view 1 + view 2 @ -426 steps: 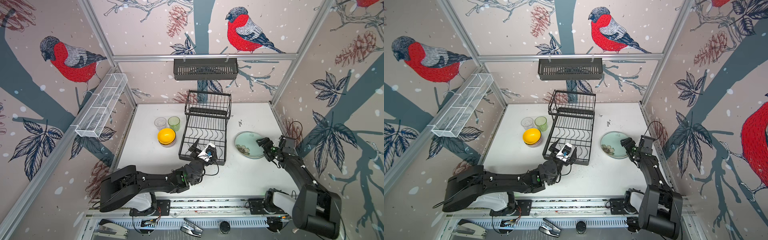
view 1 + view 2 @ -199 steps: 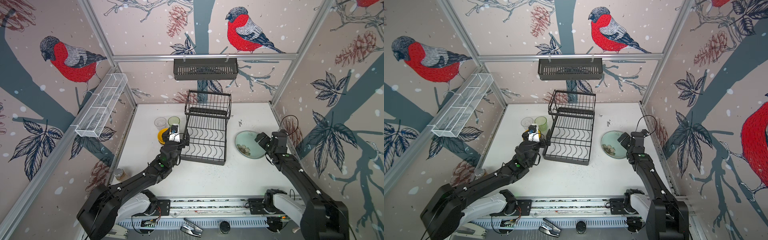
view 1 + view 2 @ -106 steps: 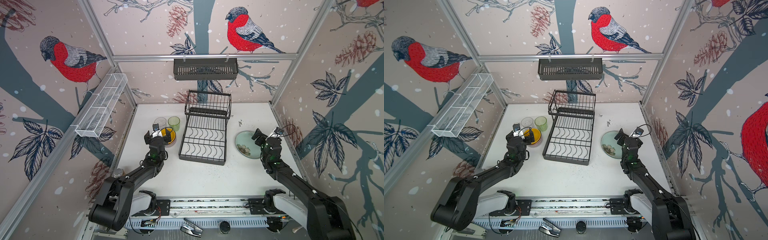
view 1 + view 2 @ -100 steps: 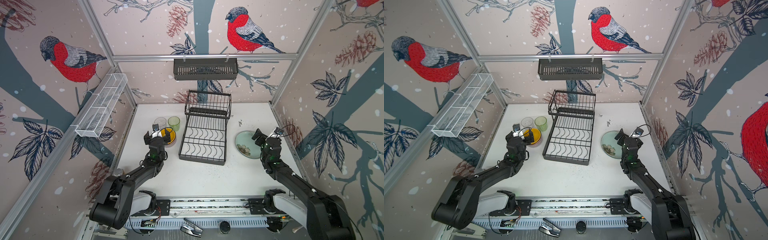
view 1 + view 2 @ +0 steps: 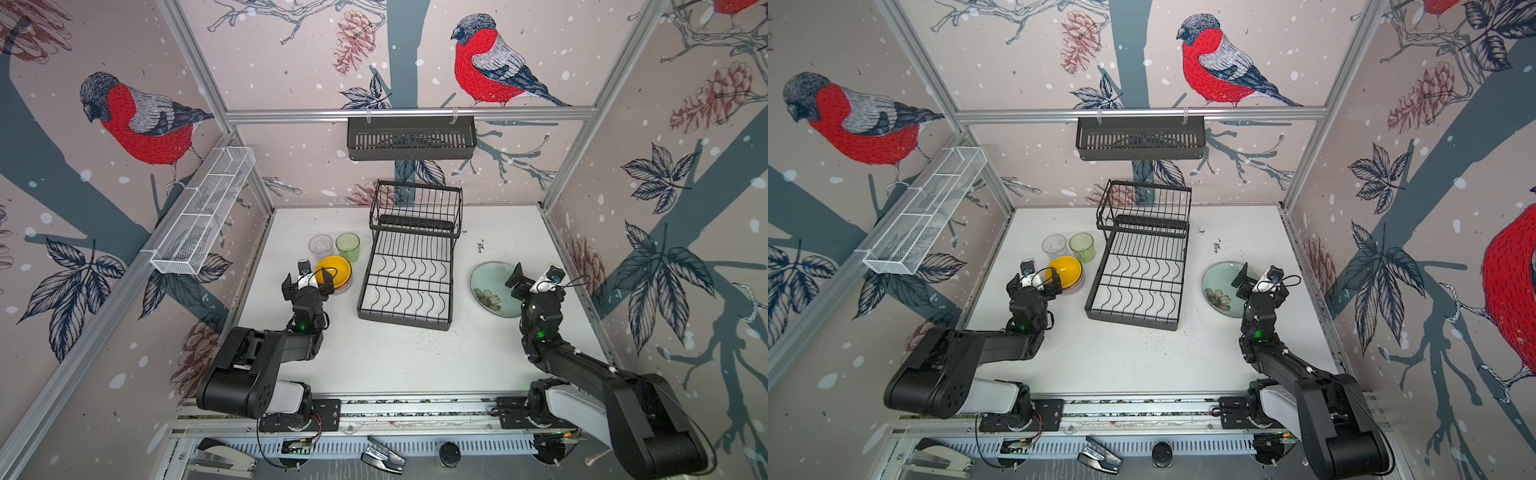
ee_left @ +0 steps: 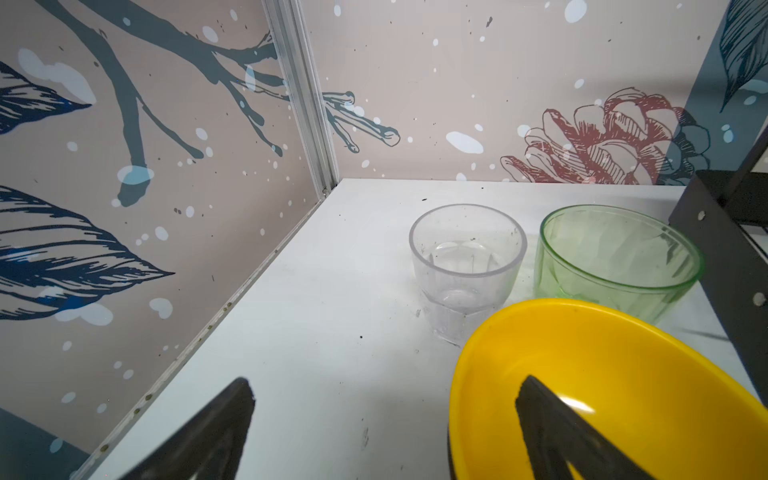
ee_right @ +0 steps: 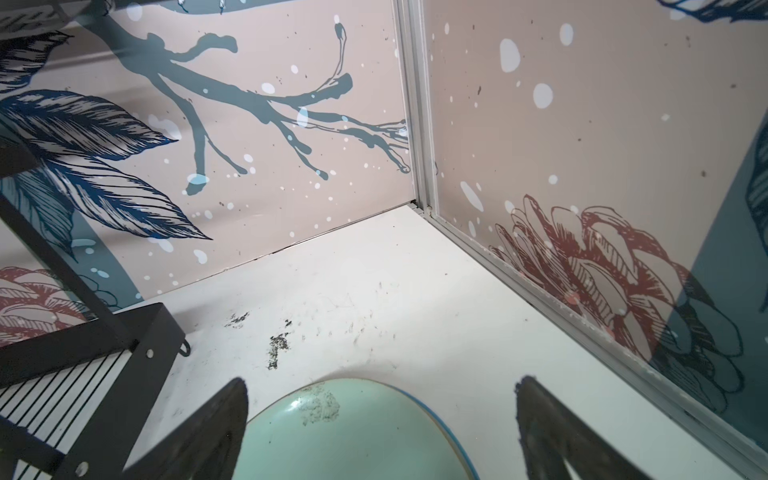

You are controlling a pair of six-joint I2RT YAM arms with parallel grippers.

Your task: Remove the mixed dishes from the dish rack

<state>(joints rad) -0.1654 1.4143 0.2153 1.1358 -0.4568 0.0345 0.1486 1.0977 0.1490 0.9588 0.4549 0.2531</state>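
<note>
The black wire dish rack (image 5: 409, 274) (image 5: 1138, 282) stands mid-table with nothing on its wires. Left of it, a yellow bowl (image 5: 334, 270) (image 6: 602, 374) tops a small stack of bowls, with a clear tumbler (image 5: 320, 245) (image 6: 465, 266) and a pale-green tumbler (image 5: 347, 245) (image 6: 615, 257) behind. A mint plate with a flower (image 5: 492, 289) (image 7: 353, 436) lies right of the rack. My left gripper (image 5: 308, 284) (image 6: 385, 388) is open and empty, one finger over the yellow bowl's rim. My right gripper (image 5: 536, 282) (image 7: 382, 388) hangs open over the plate's edge, holding nothing.
A long black slotted basket (image 5: 411, 137) hangs on the back rail. A white mesh trough (image 5: 203, 212) is fixed to the left wall. Dark crumbs (image 5: 481, 246) lie behind the plate. Walls close in on three sides.
The left arm has swung from over the rack's front part to the yellow bowl and folded back toward the front. The right arm has risen a little by the plate and turned its gripper level. Both stayed open.
</note>
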